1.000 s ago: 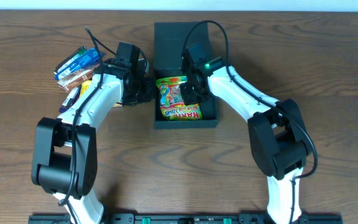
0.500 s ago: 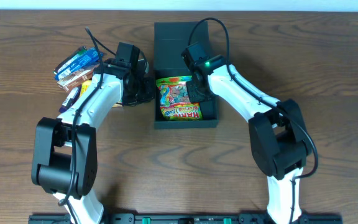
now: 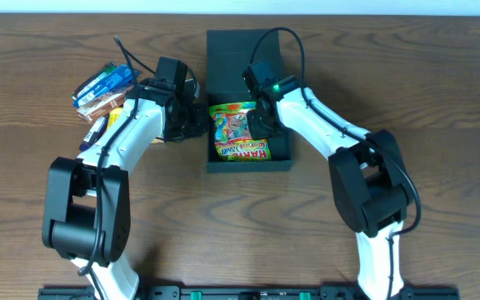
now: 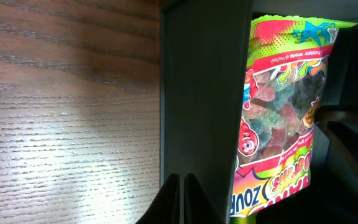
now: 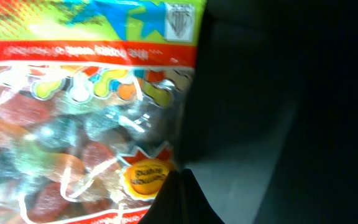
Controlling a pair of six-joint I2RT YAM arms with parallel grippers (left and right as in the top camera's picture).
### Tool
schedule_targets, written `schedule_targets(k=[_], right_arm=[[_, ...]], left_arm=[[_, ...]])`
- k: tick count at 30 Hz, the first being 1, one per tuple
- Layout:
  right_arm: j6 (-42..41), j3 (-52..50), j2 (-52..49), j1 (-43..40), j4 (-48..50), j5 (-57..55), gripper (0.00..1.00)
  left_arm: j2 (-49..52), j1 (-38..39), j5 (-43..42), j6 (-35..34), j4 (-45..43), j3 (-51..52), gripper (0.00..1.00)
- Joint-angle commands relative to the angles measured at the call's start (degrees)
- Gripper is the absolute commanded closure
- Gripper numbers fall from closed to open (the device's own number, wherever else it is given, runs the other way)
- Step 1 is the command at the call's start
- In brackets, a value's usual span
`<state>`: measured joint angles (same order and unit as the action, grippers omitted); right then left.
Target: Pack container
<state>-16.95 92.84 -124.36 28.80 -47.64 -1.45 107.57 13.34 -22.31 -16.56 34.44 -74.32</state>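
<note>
The container (image 3: 280, 148) is a dark teal square box in mid-table, its lid (image 3: 232, 58) hinged open toward the back. A bright gummy-candy bag (image 3: 236, 137) lies flat inside it. My left gripper (image 3: 200, 127) is shut and empty, its tips (image 4: 181, 186) resting against the outside of the container's left wall (image 4: 201, 93). The candy bag (image 4: 278, 118) shows just beyond that wall. My right gripper (image 3: 261, 125) is down inside the box and shut. Its tips (image 5: 180, 186) sit at the right edge of the candy bag (image 5: 73, 124), over the box's dark floor (image 5: 253, 124).
A heap of several snack packets (image 3: 102, 87) lies on the wooden table (image 3: 440, 100) to the left of the container, behind my left arm. The left gripper's cable loops above that heap.
My right gripper has shifted slightly to the right, at the bag's right edge. The left arm and the bag have not moved.
</note>
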Motion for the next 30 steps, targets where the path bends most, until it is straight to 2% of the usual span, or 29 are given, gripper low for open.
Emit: schedule_targets(k=[1,7,15,23,30], right_arm=[[0.3,-0.5,-1.4,0.9,0.8,3.3,0.99],[2.5,-0.5,-1.4,2.8,2.4,3.8,0.99],[-0.4,1.0,1.6,2.5,-0.7,-11.7,0.99],[-0.2,0.6,-1.2,2.9,-0.7,-9.7,0.98],[0.3,0.6,-2.3,3.2,1.7,-2.8,0.99]], left_arm=[[0.9,0.2,-0.2,-0.4,0.0,0.1,0.94],[0.9,0.2,-0.2,-0.4,0.0,0.1,0.95],[0.9,0.2,-0.2,-0.4,0.0,0.1,0.94],[0.9,0.2,-0.2,-0.4,0.0,0.1,0.94],[0.9,0.2,-0.2,-0.4,0.0,0.1,0.94]])
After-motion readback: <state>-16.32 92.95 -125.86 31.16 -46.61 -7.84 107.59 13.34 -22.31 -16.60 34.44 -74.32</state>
